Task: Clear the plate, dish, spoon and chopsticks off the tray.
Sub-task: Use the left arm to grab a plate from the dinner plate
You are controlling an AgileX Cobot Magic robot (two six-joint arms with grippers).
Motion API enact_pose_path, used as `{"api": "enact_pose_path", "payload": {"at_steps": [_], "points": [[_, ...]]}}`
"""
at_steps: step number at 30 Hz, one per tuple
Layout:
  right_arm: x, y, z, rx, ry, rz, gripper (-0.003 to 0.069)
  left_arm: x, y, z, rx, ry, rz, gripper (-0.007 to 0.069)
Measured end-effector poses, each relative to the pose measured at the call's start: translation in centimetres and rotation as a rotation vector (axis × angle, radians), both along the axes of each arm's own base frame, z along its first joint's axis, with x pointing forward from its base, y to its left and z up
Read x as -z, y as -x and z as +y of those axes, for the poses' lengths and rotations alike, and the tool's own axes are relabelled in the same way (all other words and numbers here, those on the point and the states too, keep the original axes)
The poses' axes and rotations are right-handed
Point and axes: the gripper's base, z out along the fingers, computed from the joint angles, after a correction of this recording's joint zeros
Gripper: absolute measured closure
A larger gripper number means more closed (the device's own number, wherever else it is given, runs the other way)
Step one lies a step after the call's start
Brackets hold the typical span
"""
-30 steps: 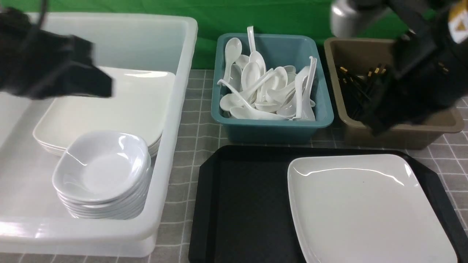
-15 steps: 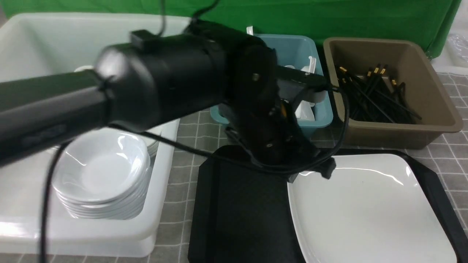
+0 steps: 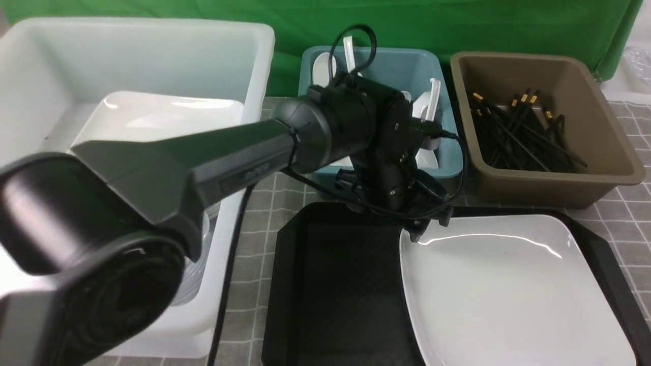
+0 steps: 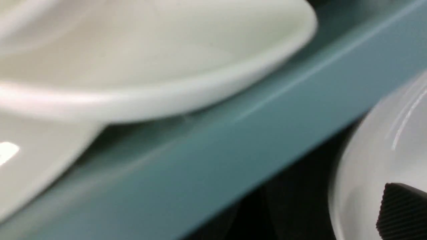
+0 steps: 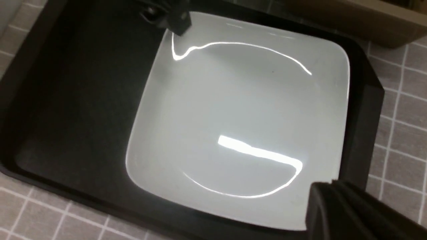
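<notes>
The white square plate [image 3: 508, 290] [image 5: 233, 110] lies on the right half of the black tray [image 3: 330, 284] [image 5: 76, 100]; nothing else is on the tray. My left gripper [image 3: 430, 227] hangs at the plate's far left corner, just in front of the teal tub, jaws apart and empty; one ribbed finger pad [image 4: 403, 213] shows over the plate's rim. Over the plate's near right corner, my right gripper [image 5: 333, 190] is shut and empty. Several white spoons [image 3: 424, 109] [image 4: 150, 50] lie in the teal tub. Black chopsticks [image 3: 519, 132] lie in the brown tub. The dish is hidden behind my left arm.
The teal tub [image 3: 386, 51] and the brown tub [image 3: 559, 178] stand just behind the tray. At the left, a big white tub [image 3: 152, 30] holds stacked square plates [image 3: 152, 112]. My left arm [image 3: 229, 152] crosses from the near left. Grey checked cloth covers the table.
My left arm swung from over the white tub to the plate's far left corner and its jaws opened. My right arm left the brown tub and the front view.
</notes>
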Motion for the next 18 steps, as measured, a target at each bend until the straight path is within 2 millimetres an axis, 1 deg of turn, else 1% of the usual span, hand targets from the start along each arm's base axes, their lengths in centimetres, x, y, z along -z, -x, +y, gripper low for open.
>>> {"api": "enact_pose_path", "payload": {"at_steps": [2,5,8,10,11,12,13,15,18], "points": [[-0.1,-0.1,0.1,-0.003,-0.012,-0.016,0.0629,0.9,-0.2,-0.3,0.018,0.008,0.002,0.0156],[-0.2,-0.2,0.2,-0.007,-0.017,-0.027,0.0629,1.3,0.0,-0.7,0.023,0.037,0.025,0.0164],[-0.3,-0.3,0.2,-0.008,-0.024,-0.042,0.0629,1.3,0.1,-1.0,0.036,0.070,0.041,0.0193],[-0.4,-0.3,0.3,-0.009,-0.031,-0.054,0.0629,1.6,0.1,-1.2,0.037,0.090,0.044,0.0241],[-0.4,-0.3,0.3,-0.009,-0.031,-0.055,0.0629,1.6,0.0,-1.3,0.036,0.090,0.044,0.0241],[-0.4,-0.4,0.3,-0.010,-0.034,-0.057,0.0629,2.2,0.1,-1.4,0.034,0.090,0.056,0.0286],[-0.4,-0.4,0.3,-0.010,-0.034,-0.057,0.0629,2.2,0.0,-1.4,0.030,0.094,0.056,0.0324],[-0.4,-0.4,0.3,-0.011,-0.034,-0.057,0.0629,2.2,-0.1,-1.4,0.016,0.111,0.066,0.0372],[-0.4,-0.4,0.3,-0.016,-0.030,-0.058,0.0629,2.0,-0.1,-1.3,0.010,0.119,0.075,0.0389]]}}
